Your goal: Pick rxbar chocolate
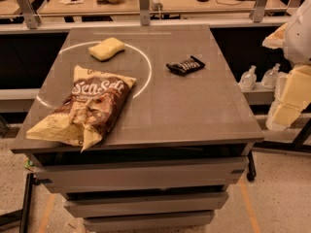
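The rxbar chocolate (185, 65) is a small flat bar in a glossy black wrapper with white lettering. It lies flat on the grey table (194, 115), right of centre toward the far side. My arm shows at the right edge of the view, off the table's side. The gripper (290, 98) hangs there, well to the right of the bar and apart from it, touching nothing on the table.
A large brown-and-cream "Sea Salt" chip bag (85, 108) lies at the front left. A yellow sponge (106, 48) sits at the far left inside a white circle line. Bottles (249, 77) stand on a ledge to the right. A railing and desks run behind.
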You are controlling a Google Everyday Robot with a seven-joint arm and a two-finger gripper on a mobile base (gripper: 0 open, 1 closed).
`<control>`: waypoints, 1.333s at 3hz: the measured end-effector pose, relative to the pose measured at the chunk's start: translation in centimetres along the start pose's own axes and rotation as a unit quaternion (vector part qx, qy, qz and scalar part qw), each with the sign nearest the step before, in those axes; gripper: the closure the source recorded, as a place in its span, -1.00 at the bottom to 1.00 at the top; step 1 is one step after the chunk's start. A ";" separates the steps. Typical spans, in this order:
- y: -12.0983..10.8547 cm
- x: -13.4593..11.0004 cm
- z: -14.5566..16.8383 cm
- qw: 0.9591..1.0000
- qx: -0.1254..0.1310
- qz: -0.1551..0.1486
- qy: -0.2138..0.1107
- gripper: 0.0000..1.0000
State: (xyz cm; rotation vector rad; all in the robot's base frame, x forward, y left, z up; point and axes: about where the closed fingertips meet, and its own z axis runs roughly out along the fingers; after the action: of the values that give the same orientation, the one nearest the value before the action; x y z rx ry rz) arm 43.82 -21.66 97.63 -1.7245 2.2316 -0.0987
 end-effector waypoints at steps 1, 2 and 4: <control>0.0 0.0 0.0 1.000 0.000 0.000 0.000 -1.00; -0.6 -0.8 -0.3 1.000 0.006 -0.017 0.003 -1.00; -8.3 -6.1 3.6 0.994 -0.055 -0.094 -0.020 -1.00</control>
State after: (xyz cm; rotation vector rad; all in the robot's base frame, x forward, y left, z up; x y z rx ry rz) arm 53.91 -17.63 97.51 -1.9748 2.0771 0.0157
